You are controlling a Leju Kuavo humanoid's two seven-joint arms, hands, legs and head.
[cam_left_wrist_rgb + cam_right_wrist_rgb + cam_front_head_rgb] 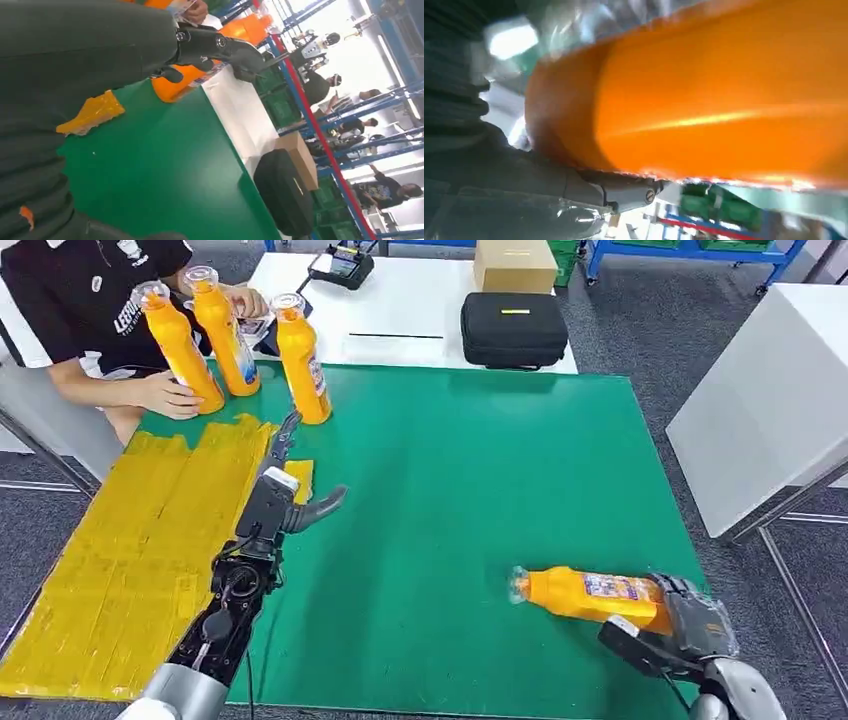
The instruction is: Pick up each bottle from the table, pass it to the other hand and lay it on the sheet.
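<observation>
Yellow sheet: the crinkled yellow plastic sheet (pixel 130 550) lies on the left part of the green-matted desk (pixel 470 490); I see no bottle on it yet.
Standing bottles: three upright orange plastic bottles (pixel 300 360) stand at the far left edge, a person's hand (pixel 170 395) on one; my left arm could clip them.
Left robot hand: the left robot hand (pixel 290 485) hangs released, fingers spread, well apart from the held bottle.
Held bottle: the orange plastic bottle with a clear cap (pixel 590 595) lies sideways over the mat, near right.
Right robot hand: the right robot hand (pixel 690 620) grasps its base end only; I judge it could pivot or slip during the handover.
</observation>
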